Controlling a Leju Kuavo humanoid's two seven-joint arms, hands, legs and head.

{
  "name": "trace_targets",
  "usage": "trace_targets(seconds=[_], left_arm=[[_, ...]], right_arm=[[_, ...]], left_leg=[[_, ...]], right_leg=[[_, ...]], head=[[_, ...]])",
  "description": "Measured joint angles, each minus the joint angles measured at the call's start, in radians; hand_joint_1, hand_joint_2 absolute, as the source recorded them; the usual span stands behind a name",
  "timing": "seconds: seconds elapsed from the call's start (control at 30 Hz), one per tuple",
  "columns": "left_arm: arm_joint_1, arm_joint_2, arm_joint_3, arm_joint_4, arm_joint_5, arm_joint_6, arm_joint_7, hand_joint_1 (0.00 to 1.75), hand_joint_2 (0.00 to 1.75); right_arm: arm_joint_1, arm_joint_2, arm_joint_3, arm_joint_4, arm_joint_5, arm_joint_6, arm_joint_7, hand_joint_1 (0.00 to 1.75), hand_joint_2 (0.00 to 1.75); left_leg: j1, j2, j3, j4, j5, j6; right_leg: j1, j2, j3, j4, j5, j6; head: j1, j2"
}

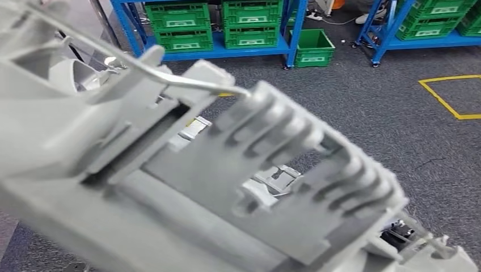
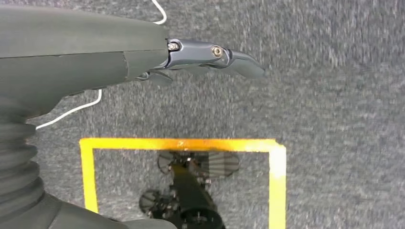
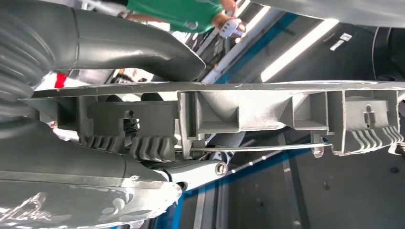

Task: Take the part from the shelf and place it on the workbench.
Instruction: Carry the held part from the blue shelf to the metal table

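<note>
Grey part (image 1: 227, 170) in right robot hand (image 3: 119, 119)

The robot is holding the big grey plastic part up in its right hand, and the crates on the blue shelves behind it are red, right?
Not quite: the crates on the blue shelves are green, not red, as the head view shows. The rest holds: the big grey plastic part is held up in the right hand, as the right wrist view shows.

Grey carpet floor (image 1: 368, 124), yellow floor tape (image 1: 448, 96), blue shelving (image 1: 227, 52), green crates (image 1: 249, 22)
</note>
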Motion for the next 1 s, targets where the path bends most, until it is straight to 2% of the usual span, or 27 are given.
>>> trace_targets(seconds=[0.03, 0.07, 0.1, 0.17, 0.2, 0.23, 0.27, 0.3, 0.37, 0.4, 0.43, 0.47, 0.5, 0.53, 0.57, 0.6, 0.63, 0.7, 0.73, 0.77, 0.8, 0.83, 0.9, 0.93, 0.97, 1.0], left_arm=[[-0.001, -0.001, 0.000, 0.000, 0.001, 0.002, 0.004, 0.00, 1.75], [-0.001, -0.002, 0.000, 0.000, 0.002, 0.004, 0.007, 0.00, 1.75], [-0.002, -0.003, 0.000, 0.000, 0.002, 0.007, 0.009, 0.00, 1.75], [-0.002, -0.003, 0.000, 0.000, 0.002, 0.012, 0.011, 0.00, 1.75], [-0.002, -0.003, 0.000, 0.000, 0.002, 0.013, 0.012, 0.00, 1.75], [-0.002, -0.004, 0.000, 0.000, 0.002, 0.014, 0.012, 0.00, 1.75], [-0.002, -0.004, 0.000, 0.000, 0.002, 0.014, 0.012, 0.00, 1.75], [-0.002, -0.005, 0.000, 0.000, 0.003, 0.014, 0.012, 0.00, 1.75], [-0.003, -0.005, 0.000, 0.000, 0.004, 0.014, 0.012, 0.00, 1.75], [-0.003, -0.005, 0.000, 0.000, 0.005, 0.014, 0.012, 0.00, 1.75], [-0.004, -0.005, 0.000, 0.000, 0.005, 0.014, 0.011, 0.00, 1.75], [-0.005, -0.005, 0.000, 0.000, 0.006, 0.014, 0.011, 0.00, 1.75], [-0.007, -0.007, 0.000, 0.000, 0.006, 0.014, 0.010, 0.00, 1.75], [-0.009, -0.008, 0.000, 0.000, 0.007, 0.014, 0.009, 0.00, 1.75], [-0.010, -0.010, 0.000, 0.000, 0.007, 0.014, 0.007, 0.00, 1.75], [-0.010, -0.011, 0.000, 0.000, 0.008, 0.014, 0.006, 0.00, 1.75], [-0.010, -0.011, 0.000, 0.000, 0.008, 0.014, 0.006, 0.00, 1.75], [-0.007, -0.011, 0.000, 0.000, 0.008, 0.014, 0.005, 0.00, 1.75], [-0.006, -0.011, 0.001, 0.000, 0.008, 0.015, 0.005, 0.00, 1.75], [-0.006, -0.011, 0.001, 0.000, 0.008, 0.015, 0.004, 0.00, 1.75], [-0.007, -0.012, 0.001, 0.000, 0.008, 0.015, 0.004, 0.00, 1.75], [-0.008, -0.013, 0.001, 0.000, 0.009, 0.015, 0.003, 0.00, 1.75], [-0.009, -0.013, 0.001, 0.000, 0.009, 0.016, 0.002, 0.00, 1.75], [-0.009, -0.012, 0.001, 0.000, 0.009, 0.020, 0.000, 0.00, 1.75], [-0.009, -0.012, 0.001, 0.000, 0.009, 0.027, -0.004, 0.00, 1.75], [-0.010, -0.012, 0.001, 0.000, 0.010, 0.035, -0.010, 0.00, 1.75]], right_arm=[[0.000, -0.001, 0.000, 0.000, 0.007, -0.005, 0.004, 1.75, 1.75], [0.000, -0.002, 0.000, 0.000, 0.013, -0.010, 0.007, 1.75, 1.75], [-0.001, -0.003, 0.000, 0.001, 0.019, -0.013, 0.010, 1.75, 1.75], [-0.001, -0.005, 0.001, 0.002, 0.024, -0.017, 0.014, 1.75, 1.75], [-0.001, -0.006, 0.001, 0.002, 0.026, -0.019, 0.016, 1.75, 1.75], [-0.001, -0.006, 0.001, 0.003, 0.031, -0.021, 0.018, 1.75, 1.75], [0.000, -0.007, 0.002, 0.003, 0.038, -0.025, 0.021, 1.75, 1.75], [-0.001, -0.009, 0.002, 0.003, 0.045, -0.029, 0.026, 1.75, 1.75], [-0.002, -0.012, 0.004, 0.004, 0.057, -0.036, 0.035, 1.75, 1.75], [-0.003, -0.014, 0.004, 0.004, 0.060, -0.038, 0.039, 1.75, 1.75], [-0.004, -0.015, 0.006, 0.005, 0.063, -0.040, 0.041, 1.75, 1.75], [-0.005, -0.017, 0.007, 0.006, 0.064, -0.043, 0.044, 1.75, 1.75], [-0.005, -0.019, 0.008, 0.007, 0.065, -0.045, 0.047, 1.75, 1.75], [-0.004, -0.021, 0.009, 0.008, 0.066, -0.047, 0.050, 1.75, 1.75], [-0.004, -0.024, 0.010, 0.009, 0.067, -0.048, 0.053, 1.75, 1.75], [-0.005, -0.026, 0.010, 0.010, 0.068, -0.048, 0.054, 1.75, 1.75], [-0.006, -0.028, 0.011, 0.011, 0.068, -0.049, 0.054, 1.75, 1.75], [-0.006, -0.030, 0.013, 0.014, 0.068, -0.049, 0.055, 1.75, 1.75], [-0.006, -0.031, 0.013, 0.016, 0.068, -0.049, 0.055, 1.75, 1.75], [-0.005, -0.032, 0.014, 0.018, 0.068, -0.050, 0.055, 1.75, 1.75], [-0.005, -0.033, 0.014, 0.019, 0.068, -0.050, 0.055, 1.75, 1.75], [-0.006, -0.033, 0.015, 0.020, 0.068, -0.050, 0.056, 1.75, 1.75], [-0.008, -0.034, 0.017, 0.021, 0.068, -0.050, 0.057, 1.75, 1.75], [-0.009, -0.035, 0.018, 0.021, 0.066, -0.050, 0.059, 1.75, 1.75], [-0.009, -0.036, 0.019, 0.022, 0.063, -0.050, 0.061, 1.75, 1.75], [-0.005, -0.037, 0.019, 0.023, 0.057, -0.049, 0.060, 1.75, 1.75]], left_leg=[[0.002, -0.001, -0.003, 0.005, -0.005, -0.006], [0.003, -0.009, -0.011, 0.022, -0.023, -0.012], [0.004, -0.022, -0.027, 0.061, -0.055, -0.018], [0.005, -0.049, -0.078, 0.189, -0.136, -0.024], [0.005, -0.054, -0.100, 0.248, -0.162, -0.025], [0.005, -0.057, -0.109, 0.280, -0.167, -0.025], [0.005, -0.059, -0.101, 0.277, -0.153, -0.023], [0.005, -0.063, -0.076, 0.237, -0.124, -0.021], [0.007, -0.097, 0.002, 0.106, -0.067, -0.013], [0.009, -0.116, 0.033, 0.051, -0.053, -0.009], [0.010, -0.129, 0.051, 0.016, -0.050, -0.005], [0.010, -0.132, 0.055, 0.004, -0.054, -0.002], [0.011, -0.124, 0.053, 0.000, -0.054, 0.001], [0.012, -0.114, 0.052, -0.002, -0.054, 0.006], [0.013, -0.105, 0.051, -0.004, -0.052, 0.011], [0.015, -0.094, 0.051, -0.006, -0.051, 0.017], [0.014, -0.083, 0.050, -0.006, -0.051, 0.020], [0.012, -0.061, 0.049, -0.005, -0.050, 0.023], [0.011, -0.049, 0.049, -0.005, -0.050, 0.023], [0.011, -0.038, 0.049, -0.004, -0.051, 0.023], [0.011, -0.028, 0.051, -0.004, -0.051, 0.022], [0.011, -0.018, 0.053, -0.004, -0.052, 0.020], [0.005, -0.001, 0.056, -0.001, -0.056, 0.012], [0.001, 0.007, 0.057, 0.000, -0.057, 0.008], [-0.002, 0.015, 0.056, 0.001, -0.057, 0.003], [-0.002, 0.025, 0.056, 0.002, -0.057, -0.001]], right_leg=[[-0.001, 0.010, -0.005, -0.001, 0.006, -0.007], [-0.002, 0.019, -0.010, -0.002, 0.014, -0.015], [-0.004, 0.027, -0.016, -0.003, 0.022, -0.022], [-0.004, 0.045, -0.032, -0.002, 0.036, -0.028], [-0.004, 0.056, -0.040, -0.002, 0.042, -0.029], [-0.003, 0.067, -0.046, -0.001, 0.047, -0.028], [-0.003, 0.077, -0.050, -0.001, 0.050, -0.027], [-0.003, 0.088, -0.052, 0.000, 0.053, -0.025], [-0.003, 0.108, -0.057, 0.002, 0.057, -0.020], [-0.002, 0.117, -0.060, 0.003, 0.059, -0.016], [-0.001, 0.126, -0.066, 0.005, 0.062, -0.011], [-0.001, 0.135, -0.071, 0.007, 0.065, -0.005], [-0.002, 0.144, -0.077, 0.008, 0.068, 0.000], [-0.002, 0.141, -0.083, 0.013, 0.066, 0.006], [-0.002, 0.128, -0.093, 0.030, 0.055, 0.011], [-0.002, 0.107, -0.112, 0.068, 0.031, 0.017], [-0.003, 0.082, -0.140, 0.129, -0.002, 0.023], [-0.006, 0.056, -0.203, 0.266, -0.061, 0.031], [-0.008, 0.051, -0.219, 0.304, -0.069, 0.034], [-0.010, 0.048, -0.216, 0.302, -0.058, 0.035], [-0.010, 0.042, -0.191, 0.257, -0.029, 0.035], [-0.011, 0.028, -0.152, 0.186, 0.007, 0.035], [-0.006, -0.012, -0.084, 0.058, 0.049, 0.028], [-0.004, -0.023, -0.072, 0.030, 0.055, 0.021], [-0.001, -0.021, -0.072, 0.023, 0.052, 0.013], [-0.002, -0.007, -0.077, 0.023, 0.055, 0.003]], head=[[0.000, 0.000], [-0.001, 0.000], [-0.001, 0.000], [-0.002, 0.000], [-0.001, 0.000], [-0.002, 0.000], [-0.001, 0.000], [-0.002, 0.000], [-0.001, 0.000], [-0.001, 0.000], [-0.001, 0.000], [-0.001, 0.000], [0.000, 0.000], [0.000, 0.000], [0.003, 0.000], [0.007, 0.000], [0.011, 0.000], [0.014, 0.000], [0.014, 0.000], [0.014, 0.000], [0.014, 0.000], [0.015, 0.000], [0.016, 0.000], [0.016, 0.000], [0.017, 0.000], [0.016, 0.000]])
